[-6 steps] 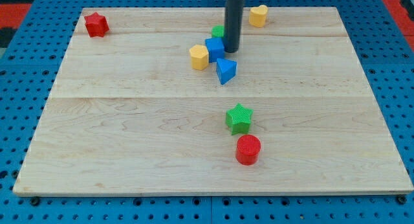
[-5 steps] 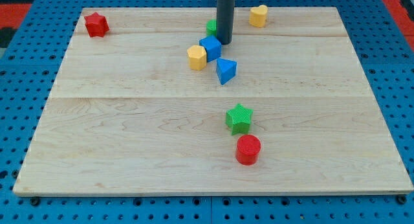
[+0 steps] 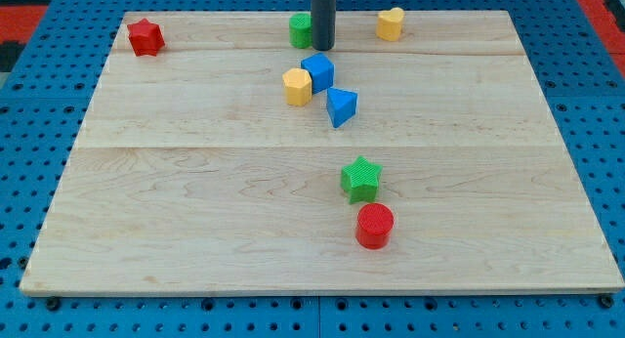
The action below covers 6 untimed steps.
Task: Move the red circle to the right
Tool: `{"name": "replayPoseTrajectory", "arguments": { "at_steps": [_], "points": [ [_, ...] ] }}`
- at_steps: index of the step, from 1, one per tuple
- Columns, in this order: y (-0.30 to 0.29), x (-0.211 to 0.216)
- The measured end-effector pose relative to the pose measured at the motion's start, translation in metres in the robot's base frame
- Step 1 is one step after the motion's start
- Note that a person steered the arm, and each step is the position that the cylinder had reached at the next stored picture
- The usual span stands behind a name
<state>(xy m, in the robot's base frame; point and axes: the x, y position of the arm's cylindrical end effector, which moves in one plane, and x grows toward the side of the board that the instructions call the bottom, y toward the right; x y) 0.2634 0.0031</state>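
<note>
The red circle point(image 3: 374, 226) lies near the bottom of the wooden board point(image 3: 195, 201), right of centre, just below a green star point(image 3: 360, 178). My tip point(image 3: 322, 48) is far from it at the view's top, touching the right side of a green block point(image 3: 301, 29) and just above a blue cube point(image 3: 317, 72).
A yellow hexagon block point(image 3: 299, 86) sits left of the blue cube, and a blue triangle point(image 3: 341, 106) lies below it. A yellow block point(image 3: 391, 23) is at the top right. A red star point(image 3: 145, 36) is at the top left corner.
My tip has moved up and to the left, away from the blue cube. The green block has slid left, out from behind the rod.
</note>
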Motion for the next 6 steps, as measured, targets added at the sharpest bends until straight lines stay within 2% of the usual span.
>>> {"name": "replayPoseTrajectory", "arguments": {
  "at_steps": [1, 2, 3, 4, 5, 6],
  "points": [
    [-0.049, 0.024],
    [-0.061, 0.127],
    [-0.037, 0.248],
    [0.031, 0.286],
    [0.046, 0.306],
    [0.096, 0.309]
  ]
}}
